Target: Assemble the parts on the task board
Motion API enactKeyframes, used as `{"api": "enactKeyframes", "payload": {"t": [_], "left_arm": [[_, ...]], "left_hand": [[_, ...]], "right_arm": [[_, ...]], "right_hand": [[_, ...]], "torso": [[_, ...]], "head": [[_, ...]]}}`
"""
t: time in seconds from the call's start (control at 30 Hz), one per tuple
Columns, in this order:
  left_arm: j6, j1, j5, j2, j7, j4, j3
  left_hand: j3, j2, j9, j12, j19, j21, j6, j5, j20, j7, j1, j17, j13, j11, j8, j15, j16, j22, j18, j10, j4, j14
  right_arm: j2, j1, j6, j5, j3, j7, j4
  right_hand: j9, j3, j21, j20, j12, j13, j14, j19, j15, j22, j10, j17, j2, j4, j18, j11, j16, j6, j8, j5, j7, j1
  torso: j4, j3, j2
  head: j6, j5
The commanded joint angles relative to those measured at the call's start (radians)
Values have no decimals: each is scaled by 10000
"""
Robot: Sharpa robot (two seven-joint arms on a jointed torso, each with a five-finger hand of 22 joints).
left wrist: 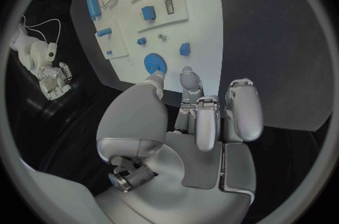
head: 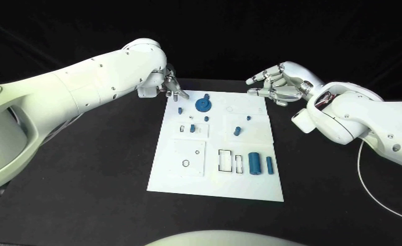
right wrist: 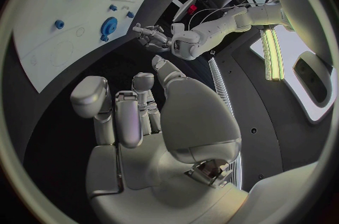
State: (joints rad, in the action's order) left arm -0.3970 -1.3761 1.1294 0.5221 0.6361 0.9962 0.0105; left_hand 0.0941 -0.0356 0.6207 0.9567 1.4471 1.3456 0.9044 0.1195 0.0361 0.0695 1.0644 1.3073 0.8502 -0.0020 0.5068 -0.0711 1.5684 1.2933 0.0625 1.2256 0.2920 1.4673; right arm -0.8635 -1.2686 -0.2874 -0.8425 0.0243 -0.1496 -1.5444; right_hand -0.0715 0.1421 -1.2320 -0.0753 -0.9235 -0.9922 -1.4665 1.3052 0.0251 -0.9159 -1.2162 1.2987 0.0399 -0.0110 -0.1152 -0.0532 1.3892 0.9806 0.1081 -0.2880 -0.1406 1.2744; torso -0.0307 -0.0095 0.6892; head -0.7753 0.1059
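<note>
- In the middle of the black table (head: 100,159) lies the white task board (head: 216,185), its long side running from 12 to 6 o'clock in the head view.
- Toward the board's 12 o'clock end sits a round blue gear (head: 204,104), with a small blue piece (head: 179,109) just beside it at about 12 o'clock.
- Near the board's centre stand several small blue parts: a short peg (head: 193,128), another small piece (head: 205,120), and a blue block (head: 237,131) at about 3 o'clock from them.
- At the board's 5 o'clock corner a wide blue block (head: 254,163) and a slim blue cylinder (head: 269,164) lie side by side, with two black outlines just at 9 o'clock of the block.
- The left hand (head: 170,87) hovers at the board's 11 o'clock corner, near the gear; its fingers (left wrist: 243,108) are loosely curled and apart, holding nothing.
- The right hand (head: 277,85) hangs just off the board's 1 o'clock corner, clear of the parts; its fingers (right wrist: 92,101) are bent but spread, with nothing in them.
- The two hands are well apart, with the board's far end between them.
</note>
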Motion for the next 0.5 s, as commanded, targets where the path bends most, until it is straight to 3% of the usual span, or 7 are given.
{"api": "enactKeyframes", "payload": {"t": [0.03,0.3,0.5], "left_arm": [[-397,42,228,-147,-304,-285,-42],[-679,89,180,-437,-450,-834,-122],[-875,111,20,-485,-439,-894,-139]], "left_hand": [[-48,102,-13,66,22,3,71,32,68,-10,12,2635,10,-19,5,53,24,7,41,-15,-5,1035],[-87,135,-25,105,41,31,124,36,64,-27,36,2635,28,-33,32,45,24,45,33,6,-21,1035],[-106,191,-39,131,50,43,155,45,58,-40,77,2635,35,-43,48,36,24,64,30,18,-29,1035]], "right_arm": [[-4,7,-5,6,-2,-89,-17],[23,8,40,4,-2,-87,-23],[16,8,72,2,-2,-78,-36]], "right_hand": [[15,2,37,-27,18,7,-472,-66,2,8,54,3,-33,-34,-54,6,-53,-63,43,52,-26,-99],[14,6,37,-28,22,13,-471,-65,3,7,57,-3,-43,-35,-54,7,-58,-63,45,51,-25,-93],[14,7,42,-28,24,15,-470,-68,3,16,59,-6,-46,-36,-55,8,-61,-63,46,49,-25,-91]], "torso": [[6,2,-3],[-8,12,-9],[12,16,-9]], "head": [[-26,4],[-76,25],[-93,19]]}}
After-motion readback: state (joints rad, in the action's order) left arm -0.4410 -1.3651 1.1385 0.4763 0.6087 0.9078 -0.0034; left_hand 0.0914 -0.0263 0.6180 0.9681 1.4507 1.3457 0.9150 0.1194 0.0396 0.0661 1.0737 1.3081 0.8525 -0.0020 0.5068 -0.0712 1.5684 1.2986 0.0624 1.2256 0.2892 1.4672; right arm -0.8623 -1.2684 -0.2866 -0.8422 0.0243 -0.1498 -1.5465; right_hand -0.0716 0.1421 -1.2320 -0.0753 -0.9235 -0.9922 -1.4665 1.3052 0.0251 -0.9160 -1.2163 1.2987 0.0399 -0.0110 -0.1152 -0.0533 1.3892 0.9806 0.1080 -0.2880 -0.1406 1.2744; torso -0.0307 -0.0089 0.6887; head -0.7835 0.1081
